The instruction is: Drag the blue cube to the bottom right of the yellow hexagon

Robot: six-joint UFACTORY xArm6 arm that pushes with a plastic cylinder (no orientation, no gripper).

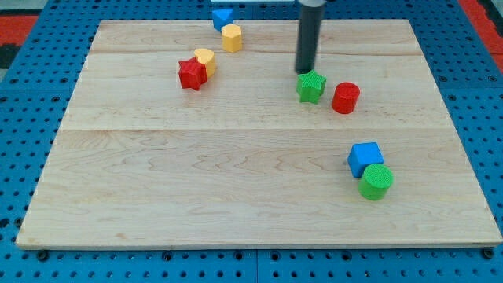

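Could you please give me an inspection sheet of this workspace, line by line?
Surface: wooden board, lying flat on a blue perforated base.
Job's things: blue cube at the view's right, touching the green cylinder; yellow hexagon near the view's top, beside a small blue block.
Clutter: red star block touching another yellow block; green star block; red cylinder.
Jaws: none; my tip stands just above the green star block, far from the blue cube.
Cables: nothing seen.
Surroundings: red strips at the top corners.
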